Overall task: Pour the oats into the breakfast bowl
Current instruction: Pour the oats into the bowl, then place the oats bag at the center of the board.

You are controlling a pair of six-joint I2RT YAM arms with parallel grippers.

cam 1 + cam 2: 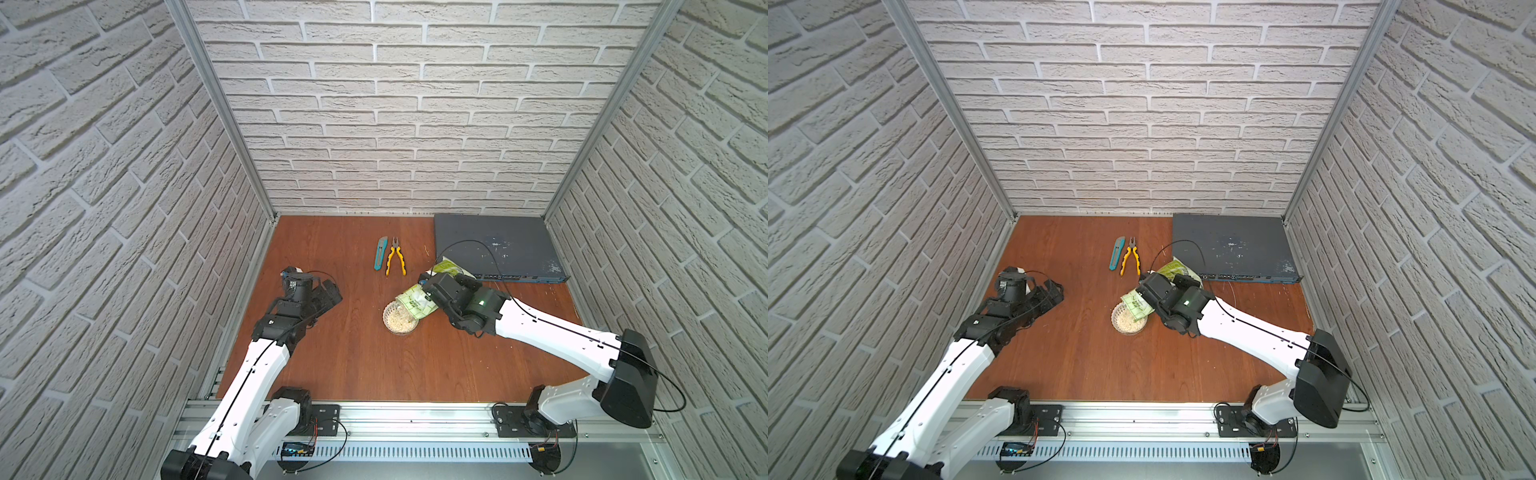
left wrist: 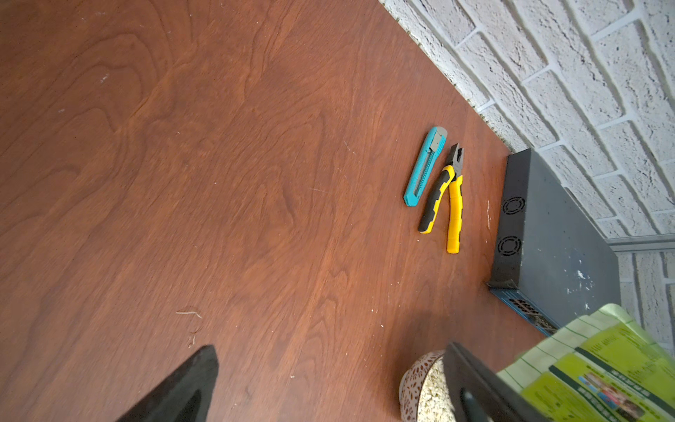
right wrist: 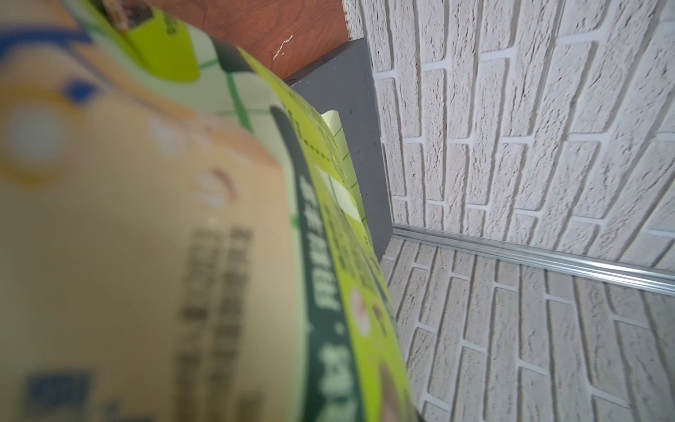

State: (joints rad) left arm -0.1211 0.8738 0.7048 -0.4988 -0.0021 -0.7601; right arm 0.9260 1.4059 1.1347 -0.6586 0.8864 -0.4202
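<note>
tilting a soft green pouch (image 1: 411, 302) over a small white lattice bowl (image 1: 389, 322), the right claw (image 1: 430, 291) is clenched around the pouch's middle. the bowl sits near the middle of the wooden table (image 1: 353, 365), a little toward its left edge, and already holds pale oat flakes (image 1: 400, 323). the pouch's long axis slopes from its sealed end, raised toward the grey box (image 1: 494, 245) in the far right corner, down to its open mouth, which points toward the near left, over the bowl's far right rim. the left claw (image 1: 326, 296) rests released and empty, well apart near the left edge, so nothing steadies the bowl. likely risks: the mouth looks wider than the bowl, so flakes could spill over the rim; the soft pouch could fold and release a sudden rush; and it could nudge the light bowl aside.
</note>
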